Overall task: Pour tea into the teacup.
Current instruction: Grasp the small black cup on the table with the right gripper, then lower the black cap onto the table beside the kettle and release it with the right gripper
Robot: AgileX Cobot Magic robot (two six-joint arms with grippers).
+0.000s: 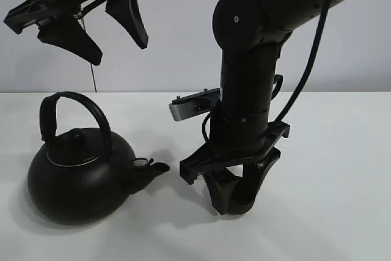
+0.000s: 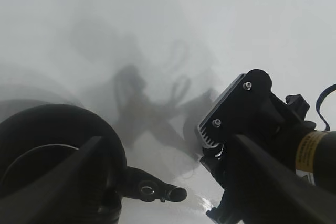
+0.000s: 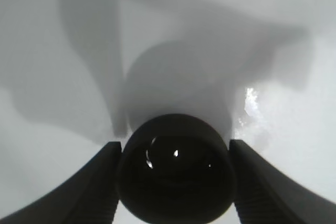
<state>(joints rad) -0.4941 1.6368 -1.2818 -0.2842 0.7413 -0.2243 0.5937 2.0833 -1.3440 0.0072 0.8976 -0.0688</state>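
White tabletop runs back to a pale grey wall, and both arms work above it. Low on the surface, the right gripper points straight down with its two black fingers pressed against opposite sides of the teacup, so it is closed around the cup's round body. From the high camera the teacup shows only as a dark rounded shape between the finger ends, at table level; whether it rests on the surface or sits just clear of it cannot be told. In the right wrist view the cup's inside is dark and glossy with a few small glints, and it is unclear whether that is liquid. A grey camera block juts from the right arm's wrist. Just beside this gripper, on the left arm's side, stands the round black kettle, upright, its arched handle raised and its short spout aimed toward the held cup, near it but not touching. High above the kettle hangs the left gripper, fingers spread wide and holding nothing; its wrist view looks down past blurred fingers onto the kettle and spout.
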